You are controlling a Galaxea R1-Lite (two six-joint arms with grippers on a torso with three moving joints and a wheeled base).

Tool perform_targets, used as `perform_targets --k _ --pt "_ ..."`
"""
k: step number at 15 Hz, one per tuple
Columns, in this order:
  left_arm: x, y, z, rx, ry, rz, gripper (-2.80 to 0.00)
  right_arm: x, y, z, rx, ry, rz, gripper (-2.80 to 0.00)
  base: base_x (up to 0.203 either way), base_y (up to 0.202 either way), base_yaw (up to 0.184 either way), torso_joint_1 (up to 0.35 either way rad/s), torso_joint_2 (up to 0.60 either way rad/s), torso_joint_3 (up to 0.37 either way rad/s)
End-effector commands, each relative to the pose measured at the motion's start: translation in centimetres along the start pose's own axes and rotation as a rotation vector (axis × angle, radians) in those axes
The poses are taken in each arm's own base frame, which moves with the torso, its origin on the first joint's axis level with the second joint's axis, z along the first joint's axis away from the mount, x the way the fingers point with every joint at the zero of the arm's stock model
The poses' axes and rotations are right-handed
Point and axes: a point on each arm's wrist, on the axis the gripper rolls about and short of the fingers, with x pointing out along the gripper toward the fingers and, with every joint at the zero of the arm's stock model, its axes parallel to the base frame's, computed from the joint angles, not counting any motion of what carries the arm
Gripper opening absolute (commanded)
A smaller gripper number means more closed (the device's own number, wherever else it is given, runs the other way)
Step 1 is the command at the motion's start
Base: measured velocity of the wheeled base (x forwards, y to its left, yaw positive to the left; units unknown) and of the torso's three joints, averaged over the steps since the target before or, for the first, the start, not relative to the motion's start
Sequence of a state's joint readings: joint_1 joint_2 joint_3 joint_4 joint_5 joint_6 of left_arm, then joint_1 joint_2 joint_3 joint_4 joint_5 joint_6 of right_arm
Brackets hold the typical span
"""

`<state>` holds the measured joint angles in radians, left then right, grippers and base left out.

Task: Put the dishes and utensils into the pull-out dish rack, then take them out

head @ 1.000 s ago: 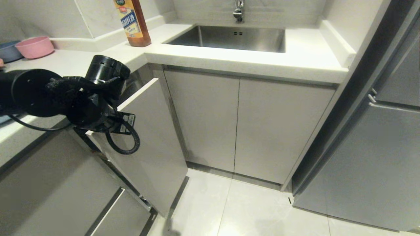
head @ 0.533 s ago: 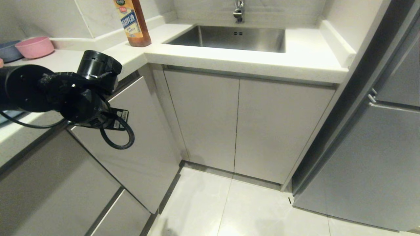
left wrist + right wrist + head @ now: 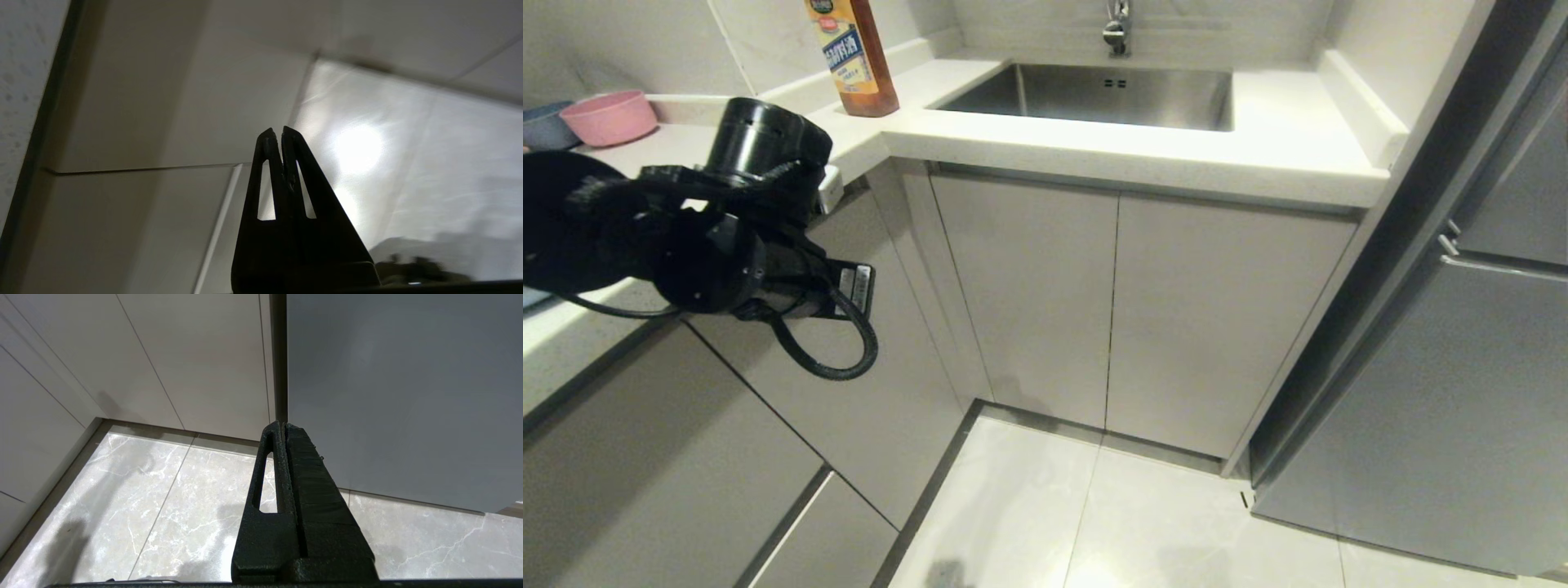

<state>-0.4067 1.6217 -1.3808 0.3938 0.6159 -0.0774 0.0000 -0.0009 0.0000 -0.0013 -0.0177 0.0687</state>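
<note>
Now | left end effector (image 3: 275,132): fingers together, empty | pull-out dish rack (image 3: 882,359): pushed in

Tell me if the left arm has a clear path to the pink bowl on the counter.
Probably yes: the left claw, shut and empty, is in front of the closed rack front, and only bare countertop shows between the arm and the pink bowl.

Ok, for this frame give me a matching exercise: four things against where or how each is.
1. left gripper
2. pink bowl
3. sauce bottle
4. dish rack front panel

a. pushed in flush with the cabinets
b. far left of the counter
c. shut, holding nothing
d. counter corner beside the sink

Pairs: 1-c, 2-b, 3-d, 4-a
</note>
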Motion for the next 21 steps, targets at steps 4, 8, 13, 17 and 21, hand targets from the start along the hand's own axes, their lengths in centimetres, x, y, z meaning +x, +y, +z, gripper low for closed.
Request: perform_targets --k 4,8,13,17,21 --pt "-10.2 5.6 -0.6 -0.11 -0.303 -0.324 -2.8 0.0 0.0 0.0 0.0 0.001 0.0 -2.8 0.0 0.0 0.0 0.0 0.0 0.0" --pt "-16.6 12.6 -4.2 -0.142 -0.582 -0.299 -2.8 0.0 0.0 0.0 0.0 0.001 0.0 -2.8 0.0 0.0 0.0 0.0 0.0 0.0" --pt "-21.9 14.8 -13.2 -0.184 -0.726 -0.132 -2.8 0.0 0.0 0.0 0.0 0.001 0.0 -2.8 0.0 0.0 0.0 0.0 0.0 0.0" --pt "-21.2 13.0 -22.3 -0.174 -0.733 -0.069 -2.8 0.0 0.0 0.0 0.0 0.001 0.001 -2.8 0.0 0.0 0.0 0.0 0.0 0.0" --pt "-16.8 10.5 -29.3 -0.161 -0.689 -0.063 -2.8 0.0 0.0 0.0 0.0 0.001 -0.001 -2.8 0.0 0.0 0.0 0.0 0.0 0.0"
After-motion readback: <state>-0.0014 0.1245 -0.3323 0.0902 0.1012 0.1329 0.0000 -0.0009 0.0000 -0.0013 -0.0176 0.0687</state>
